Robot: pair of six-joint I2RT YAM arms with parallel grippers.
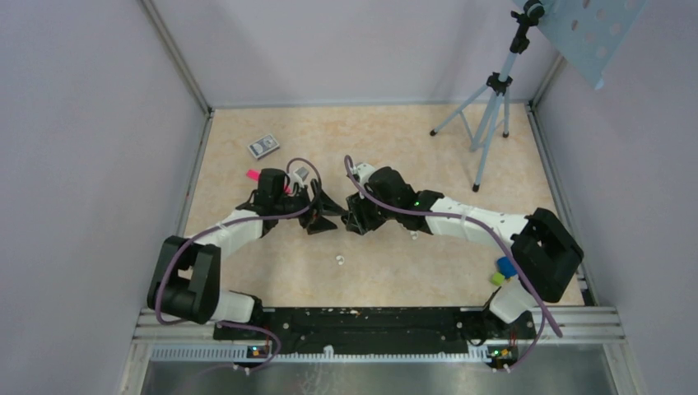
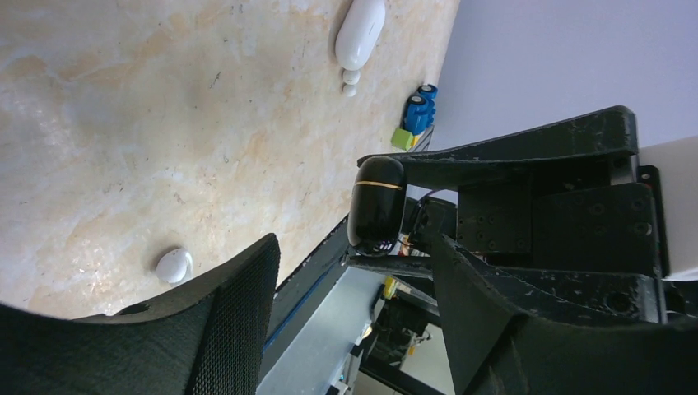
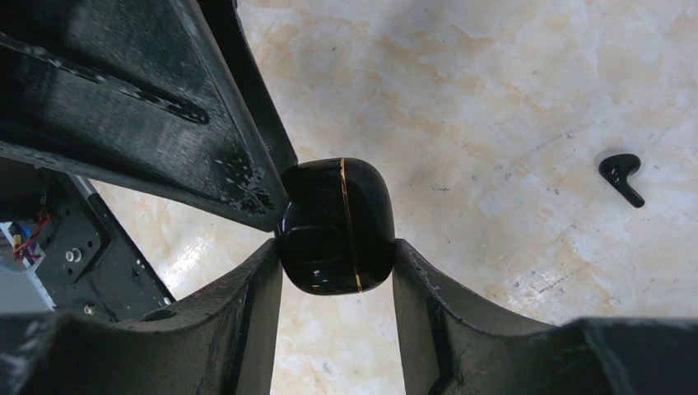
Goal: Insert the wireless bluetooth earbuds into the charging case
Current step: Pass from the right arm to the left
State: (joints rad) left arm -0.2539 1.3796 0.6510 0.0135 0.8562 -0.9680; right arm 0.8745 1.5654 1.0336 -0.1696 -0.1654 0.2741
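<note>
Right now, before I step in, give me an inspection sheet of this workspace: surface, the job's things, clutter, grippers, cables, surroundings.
Surface: tabletop, beige and marbled, with faint marks.
Job's things: white charging case lies flat with two tiny white pieces at its end; one white earbud and one black earbud lie apart from it.
Clutter: grey card box, pink scrap, blue and green blocks.
Grippers: right gripper shut on a glossy black case; left gripper open, one finger seemingly touching that case.
Cables: purple cables run along both arms and loop near the wrists.
Surroundings: tripod at back right, perforated panel, plain walls.
</note>
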